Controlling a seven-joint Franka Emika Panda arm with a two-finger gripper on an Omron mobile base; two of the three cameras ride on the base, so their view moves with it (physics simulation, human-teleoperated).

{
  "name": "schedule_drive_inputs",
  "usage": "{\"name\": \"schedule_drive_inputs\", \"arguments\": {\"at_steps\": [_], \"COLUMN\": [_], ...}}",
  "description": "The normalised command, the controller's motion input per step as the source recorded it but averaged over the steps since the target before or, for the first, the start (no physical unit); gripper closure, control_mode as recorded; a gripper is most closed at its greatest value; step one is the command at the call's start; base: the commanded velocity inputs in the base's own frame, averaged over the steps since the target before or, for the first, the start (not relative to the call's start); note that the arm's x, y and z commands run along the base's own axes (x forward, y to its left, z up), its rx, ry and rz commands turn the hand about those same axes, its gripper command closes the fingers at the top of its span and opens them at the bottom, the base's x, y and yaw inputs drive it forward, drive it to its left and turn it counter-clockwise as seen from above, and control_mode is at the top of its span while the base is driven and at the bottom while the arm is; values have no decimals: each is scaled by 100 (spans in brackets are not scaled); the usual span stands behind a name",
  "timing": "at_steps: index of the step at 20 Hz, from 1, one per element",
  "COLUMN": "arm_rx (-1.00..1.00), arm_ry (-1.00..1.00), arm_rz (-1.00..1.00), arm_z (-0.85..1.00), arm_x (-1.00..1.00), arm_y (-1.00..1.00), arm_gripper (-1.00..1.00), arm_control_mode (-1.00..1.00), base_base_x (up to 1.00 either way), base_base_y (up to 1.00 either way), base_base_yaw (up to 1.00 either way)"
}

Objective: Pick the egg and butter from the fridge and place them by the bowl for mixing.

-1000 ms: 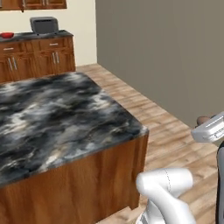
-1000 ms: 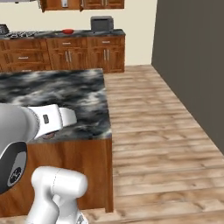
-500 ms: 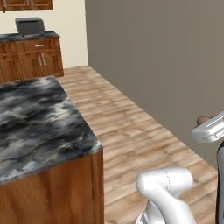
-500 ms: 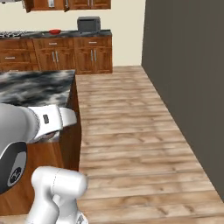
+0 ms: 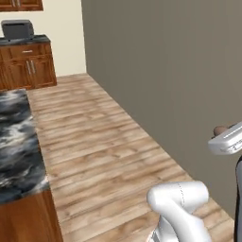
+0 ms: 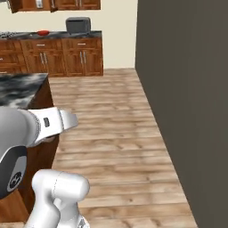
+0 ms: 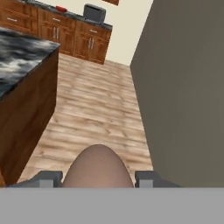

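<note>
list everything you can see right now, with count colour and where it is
egg: 1, brownish, between the fingertips in the hand view
island counter: 1, dark marbled top on brown wood, left of the robot
grey wall or cabinet side: 1, plain grey, tall, along the right
floor: light wood planks, between island and grey side
base cupboards: a row, brown wood with metal handles, along the far wall
toaster-like appliance: 1, dark grey, on the far counter
small red thing: 1, on the far counter, too small to name
hand: 1, closed on the egg
</note>
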Motion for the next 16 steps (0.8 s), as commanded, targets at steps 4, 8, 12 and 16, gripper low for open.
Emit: {"name": "schedule_drive_inputs", "arguments": {"at_steps": [4, 8, 12, 16], "arm_rx": [0, 0, 0, 0], "arm_ry": [0, 0, 0, 0], "arm_rz": [0, 0, 0, 0], "arm_z": [0, 0, 0, 0], "arm_x": [0, 0, 0, 0], "arm_y": [0, 0, 0, 0], "arm_gripper": [100, 100, 100, 100], "arm_control_mode": [100, 100, 100, 100], "base_base_x": [100, 100, 100, 100], "base_base_y": [-60, -5, 12, 29], "base_base_yaw": [8, 8, 4, 12]}}
